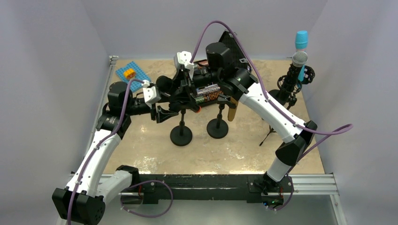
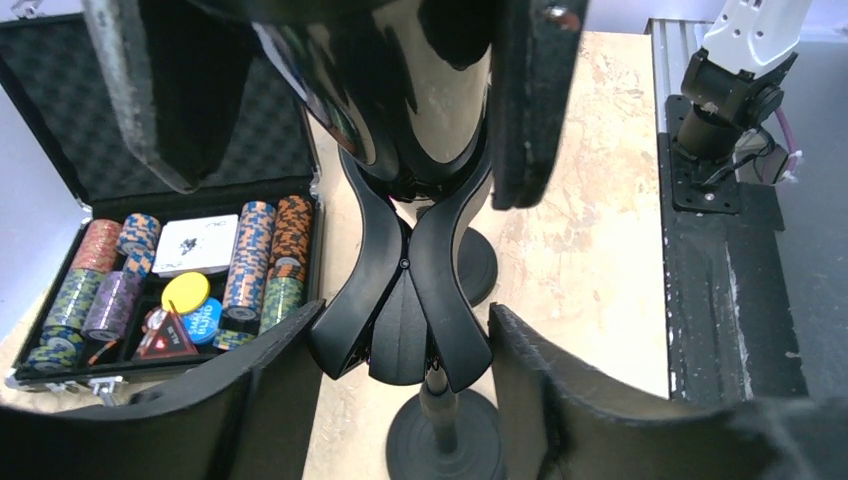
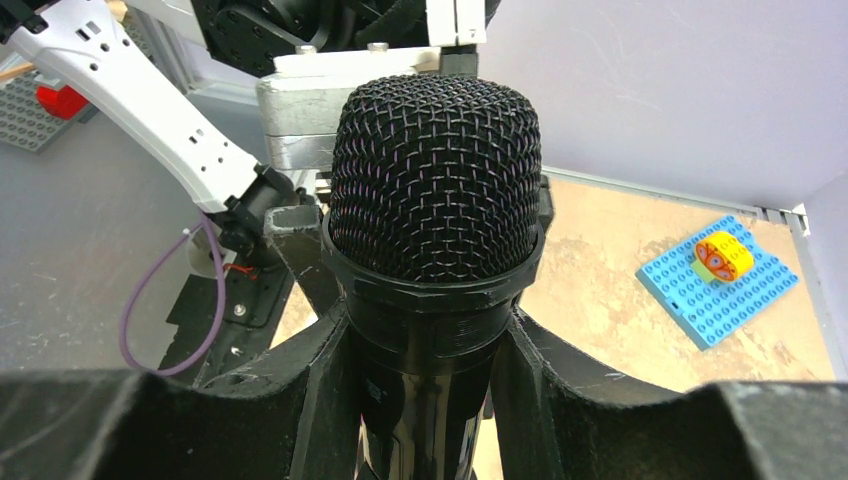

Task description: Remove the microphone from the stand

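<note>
Microphone (image 3: 435, 180) — in right gripper (image 3: 425, 345) — lettering unreadable.

The bench (image 1: 253, 152) carries 2 black metal stands with round bases (image 1: 181, 136) (image 1: 217, 127) and 1 black tripod stand (image 1: 285, 89). There are 2 microphones: 1 black mesh-headed microphone (image 3: 436, 190) and 1 silver-headed microphone (image 1: 300, 58). 1 light-blue round-topped item (image 1: 301, 39) rises behind that one, its kind unclear. 1 blue studded plastic plate (image 1: 139, 80) bears 1 yellow-orange block (image 1: 129, 73). 1 open black chip case (image 2: 60, 130) holds 1 white card box (image 2: 197, 245); its chip rolls are too crowded to count.
</note>
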Robot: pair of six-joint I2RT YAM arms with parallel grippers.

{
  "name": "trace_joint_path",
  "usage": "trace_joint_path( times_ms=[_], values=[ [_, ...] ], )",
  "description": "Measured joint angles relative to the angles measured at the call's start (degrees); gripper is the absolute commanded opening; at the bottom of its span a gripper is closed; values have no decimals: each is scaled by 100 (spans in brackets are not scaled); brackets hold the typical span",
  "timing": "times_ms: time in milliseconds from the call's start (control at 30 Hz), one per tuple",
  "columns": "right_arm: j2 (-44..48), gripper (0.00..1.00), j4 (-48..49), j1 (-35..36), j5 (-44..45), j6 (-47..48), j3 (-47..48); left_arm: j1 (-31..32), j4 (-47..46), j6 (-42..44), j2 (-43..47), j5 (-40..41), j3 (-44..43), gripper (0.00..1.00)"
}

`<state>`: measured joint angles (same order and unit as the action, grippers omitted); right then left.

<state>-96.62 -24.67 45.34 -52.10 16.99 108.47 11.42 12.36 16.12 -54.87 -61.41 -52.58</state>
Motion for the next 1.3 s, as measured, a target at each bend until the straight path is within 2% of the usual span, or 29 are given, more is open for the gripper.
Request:
trace_joint_path(
  times_ms=[100, 200, 433, 467, 500, 567, 633, 900, 1067, 1300],
  values=[
    [0, 5, 11, -9, -13, 4, 0, 13, 15, -50, -20, -17, 0, 36],
    [0, 4, 15, -13, -11, -4, 0, 13, 2, -66, -46, -44, -2, 0],
    [0, 2, 37, -48, -17, -118, 0, 13, -31, -160, -79, -83, -13, 0],
    [0, 2, 50, -59, -20, -160, 0, 13, -31, -168, -79, -85, -13, 6],
    [0, 2, 63, -76, -28, -208, 0, 13, -33, -197, -79, -90, -13, 24],
    [0, 2, 81, -92, -42, -282, 0, 13, -48, -251, -74, -87, -13, 52],
    [0, 2, 98, -105, -52, -323, 0, 13, -177, -428, -44, -74, 35, 61],
    [0, 1, 190, -116, -131, -466, 0, 35, -866, -970, 129, -17, 354, 66],
    [-2, 1, 258, -129, -138, -498, 0, 35, -846, -898, 96, -7, 356, 77],
    [-13, 1, 262, -142, -140, -540, 0, 39, -841, -846, -101, -4, 356, 72]
  ],
)
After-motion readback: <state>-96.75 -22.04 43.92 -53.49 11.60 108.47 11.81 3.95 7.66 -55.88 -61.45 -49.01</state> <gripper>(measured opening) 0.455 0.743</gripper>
